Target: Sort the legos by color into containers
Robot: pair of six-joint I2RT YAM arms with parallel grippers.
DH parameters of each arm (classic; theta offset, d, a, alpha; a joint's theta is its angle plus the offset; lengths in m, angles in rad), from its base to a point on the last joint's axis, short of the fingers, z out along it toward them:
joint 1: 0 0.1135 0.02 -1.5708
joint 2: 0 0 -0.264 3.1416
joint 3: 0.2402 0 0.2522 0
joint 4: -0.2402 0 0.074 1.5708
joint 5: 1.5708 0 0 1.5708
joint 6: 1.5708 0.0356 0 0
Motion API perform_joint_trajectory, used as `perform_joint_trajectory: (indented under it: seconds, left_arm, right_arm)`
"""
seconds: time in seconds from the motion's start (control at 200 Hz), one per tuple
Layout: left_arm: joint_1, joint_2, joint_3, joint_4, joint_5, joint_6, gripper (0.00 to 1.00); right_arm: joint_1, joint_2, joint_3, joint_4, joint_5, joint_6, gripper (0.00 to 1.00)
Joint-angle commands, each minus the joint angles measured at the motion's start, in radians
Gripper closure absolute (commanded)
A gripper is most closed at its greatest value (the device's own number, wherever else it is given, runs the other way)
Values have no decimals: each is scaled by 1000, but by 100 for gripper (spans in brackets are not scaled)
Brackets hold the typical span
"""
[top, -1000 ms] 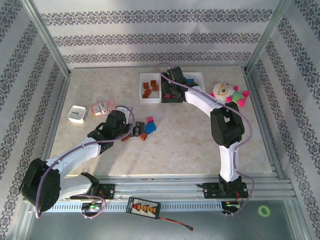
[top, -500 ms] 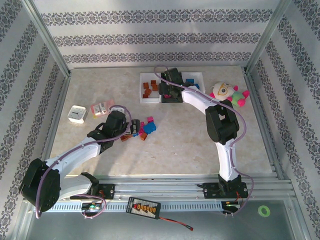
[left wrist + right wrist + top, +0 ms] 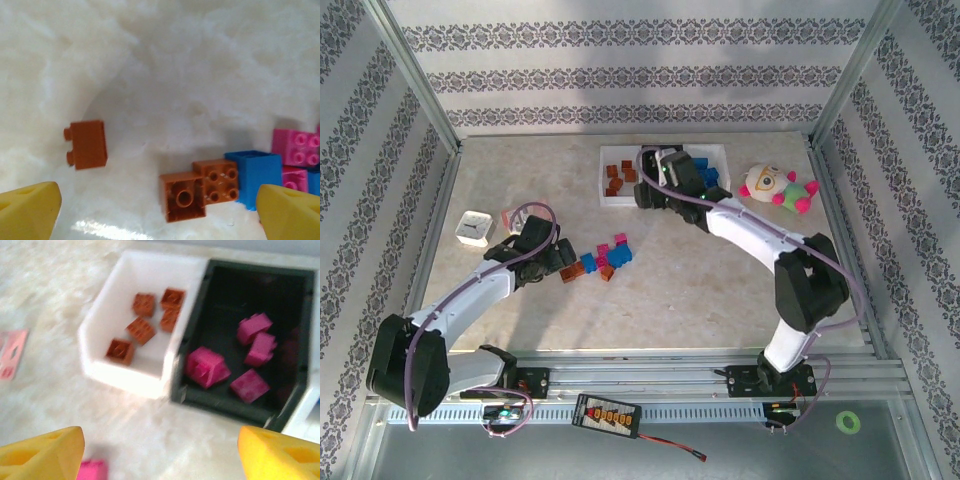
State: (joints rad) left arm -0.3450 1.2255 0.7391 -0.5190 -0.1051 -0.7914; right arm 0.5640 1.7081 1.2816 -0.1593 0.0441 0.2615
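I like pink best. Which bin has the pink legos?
The black bin, the only dark one; the white bin beside it holds brown bricks.

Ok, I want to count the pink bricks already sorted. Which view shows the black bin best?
The right wrist view: it looks down into the black bin, magenta bricks clear against its floor. In the top external view the right arm covers much of it. The left wrist view faces loose bricks on the table.

Brown legos [image 3: 141, 330] sit in a white bin [image 3: 125, 375], pink legos [image 3: 206, 367] in the black bin [image 3: 225, 404].
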Motion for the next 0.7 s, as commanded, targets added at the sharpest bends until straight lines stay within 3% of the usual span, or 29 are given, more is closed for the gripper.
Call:
perform_joint_trajectory:
  seconds: [0.0, 0.2, 0.435, 0.695]
  left_arm:
    - [3, 30, 19, -108, 22, -64, 3]
    - [3, 100, 41, -81, 60, -66, 16]
    - [38, 122, 73, -140, -46, -28, 19]
    - [126, 159, 54, -96, -48, 29, 26]
  right_arm:
    - [60, -72, -101, 30, -37, -9, 19]
    - [142, -146, -191, 31, -38, 30, 18]
    - [160, -152, -197, 33, -37, 45, 18]
    - [161, -143, -172, 31, -50, 41, 18]
